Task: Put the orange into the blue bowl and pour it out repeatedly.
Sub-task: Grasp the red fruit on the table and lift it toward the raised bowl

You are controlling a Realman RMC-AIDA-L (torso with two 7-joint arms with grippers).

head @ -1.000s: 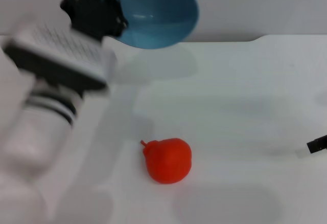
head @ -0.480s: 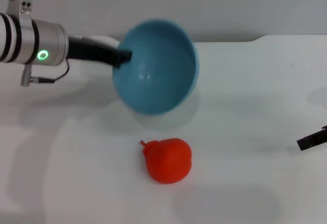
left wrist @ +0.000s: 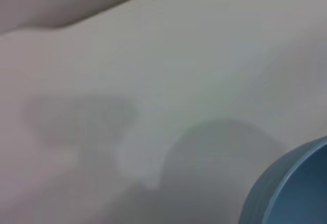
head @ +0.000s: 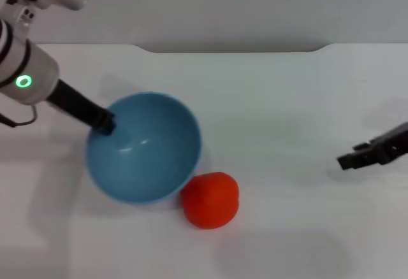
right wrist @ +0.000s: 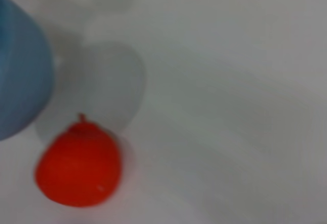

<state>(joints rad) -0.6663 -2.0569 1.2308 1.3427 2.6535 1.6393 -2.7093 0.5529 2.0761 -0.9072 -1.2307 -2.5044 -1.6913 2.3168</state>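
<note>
We see the orange (head: 211,200) lying on the white table (head: 287,100), outside the blue bowl (head: 144,146) and just beside its near right edge. Our left gripper (head: 105,125) is clamped on the bowl's left rim, bowl opening upward. Our right gripper (head: 357,157) hovers well apart at the right; whether it is open we cannot tell.

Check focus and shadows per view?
Head view: slightly soft; the blue bowl, gripped at its rim by the left gripper, shows a small glint inside. Left wrist view: soft, with faint shadows on the table. Right wrist view: blurred; the orange has fuzzy edges.
</note>
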